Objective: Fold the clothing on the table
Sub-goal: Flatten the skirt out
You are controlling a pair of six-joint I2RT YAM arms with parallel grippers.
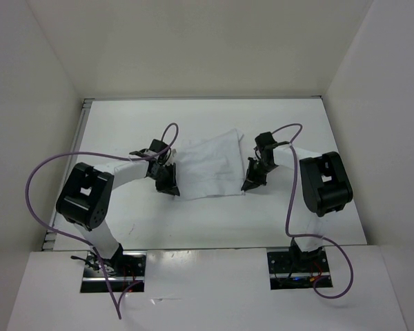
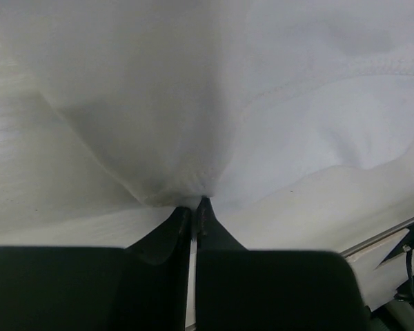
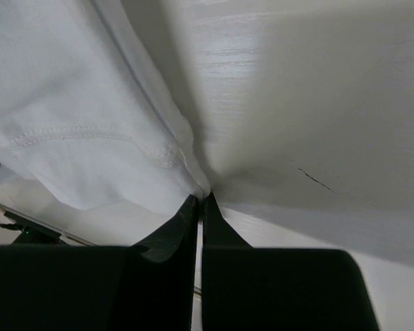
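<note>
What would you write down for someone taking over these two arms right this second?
Left pincer: shut, pinching the near left corner of the clothing.
Right pincer: shut, pinching its near right corner.
Clothing: spread out and creased, in the middle of the table.
Done: both near corners gripped.
Left: no fold shows yet. Probably lift the near edge, carry it over the far edge, then let go.

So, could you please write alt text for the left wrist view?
The left pincer is shut on a bunched edge of the white clothing. The fabric fans out away from it over the white table.
</note>
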